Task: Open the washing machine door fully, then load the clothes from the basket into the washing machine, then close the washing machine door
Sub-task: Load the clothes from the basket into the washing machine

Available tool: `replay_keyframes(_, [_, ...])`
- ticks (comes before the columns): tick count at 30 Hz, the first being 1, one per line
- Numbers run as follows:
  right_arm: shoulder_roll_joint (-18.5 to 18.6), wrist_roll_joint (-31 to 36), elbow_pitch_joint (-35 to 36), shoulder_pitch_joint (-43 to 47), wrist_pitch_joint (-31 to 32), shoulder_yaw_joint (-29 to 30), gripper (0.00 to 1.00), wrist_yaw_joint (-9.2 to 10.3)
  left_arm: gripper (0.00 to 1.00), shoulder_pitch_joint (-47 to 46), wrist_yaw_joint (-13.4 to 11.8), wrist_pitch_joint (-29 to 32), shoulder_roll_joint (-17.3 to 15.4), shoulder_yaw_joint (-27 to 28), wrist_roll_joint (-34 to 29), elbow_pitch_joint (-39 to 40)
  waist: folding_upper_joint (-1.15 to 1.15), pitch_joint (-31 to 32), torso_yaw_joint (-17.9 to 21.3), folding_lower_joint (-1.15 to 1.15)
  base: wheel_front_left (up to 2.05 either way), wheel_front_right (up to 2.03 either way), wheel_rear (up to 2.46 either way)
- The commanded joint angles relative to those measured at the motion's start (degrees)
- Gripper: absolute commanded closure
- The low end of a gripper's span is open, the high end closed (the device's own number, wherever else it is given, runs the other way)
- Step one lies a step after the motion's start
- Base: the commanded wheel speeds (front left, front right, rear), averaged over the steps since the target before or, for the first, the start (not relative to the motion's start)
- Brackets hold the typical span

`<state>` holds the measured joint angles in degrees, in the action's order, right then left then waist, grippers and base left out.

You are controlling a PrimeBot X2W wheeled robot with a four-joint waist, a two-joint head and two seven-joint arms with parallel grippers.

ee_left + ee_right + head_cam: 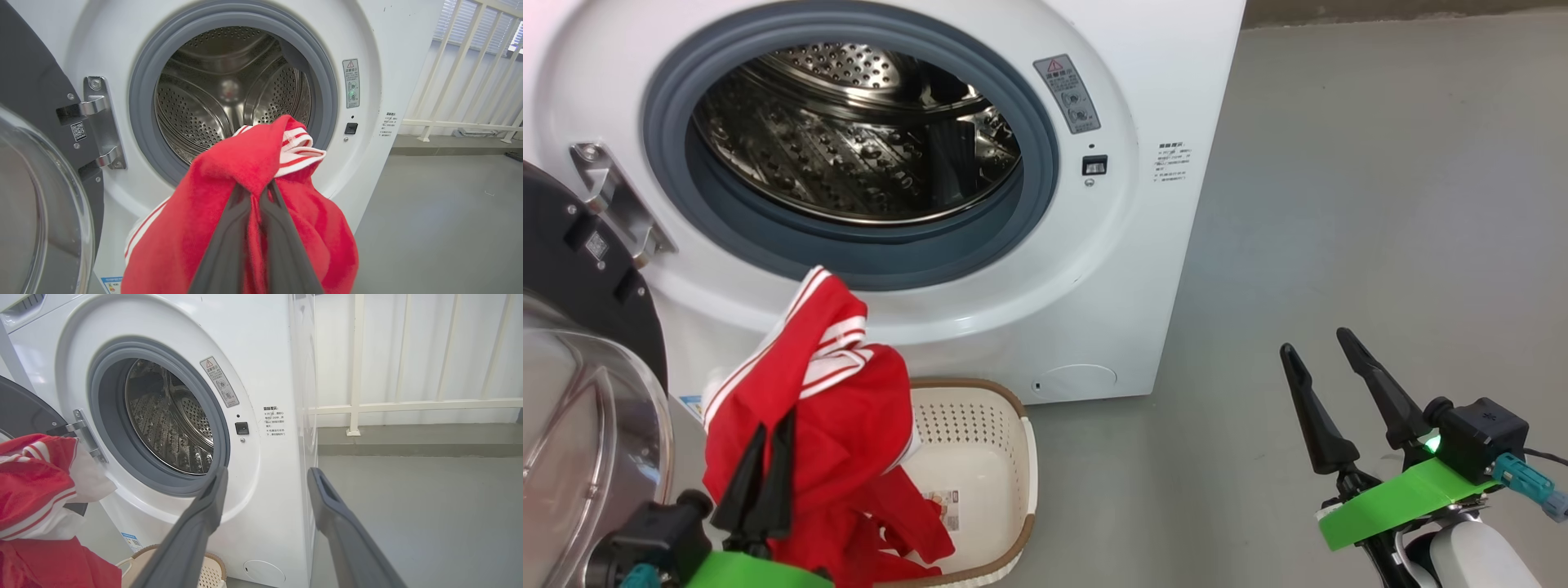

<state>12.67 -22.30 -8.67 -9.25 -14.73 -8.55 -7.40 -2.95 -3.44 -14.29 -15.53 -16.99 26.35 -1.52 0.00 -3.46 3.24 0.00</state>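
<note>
**Soft Red Clothes Hang Near the Drum**

The clothes look soft, light and floppy (a loose end could slip or snag). They hang over the basket, just below the round hole of the washing machine. The left gripper is squeezed tight on a thick bunch of them, which is a good spot to hold. The washing machine door stands open on the left. The right gripper is spread wide and holds nothing.
</note>
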Motion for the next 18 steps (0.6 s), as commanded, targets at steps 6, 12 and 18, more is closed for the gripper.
replay_keyframes(6, [0.7,0.0,1.7,-0.6,-0.3,-1.4,0.00,-0.09,1.00,-8.3,2.3,-0.6,-1.5,1.9,-1.2,-0.4,0.00,-1.9,0.1,0.00,0.00,0.00,0.00])
replay_keyframes(12, [0.0,0.4,2.5,-2.5,-0.3,-1.6,0.00,-0.09,1.00,-19.4,4.6,1.1,-1.3,1.2,-1.1,-5.2,0.00,-6.5,0.9,0.00,0.00,0.00,0.00])
replay_keyframes(18, [-1.3,0.9,3.2,-4.8,-0.3,-1.7,0.00,-0.09,1.00,-28.3,6.3,2.4,-1.2,1.7,0.0,-12.9,0.00,-11.7,2.4,0.00,0.00,0.00,0.00])
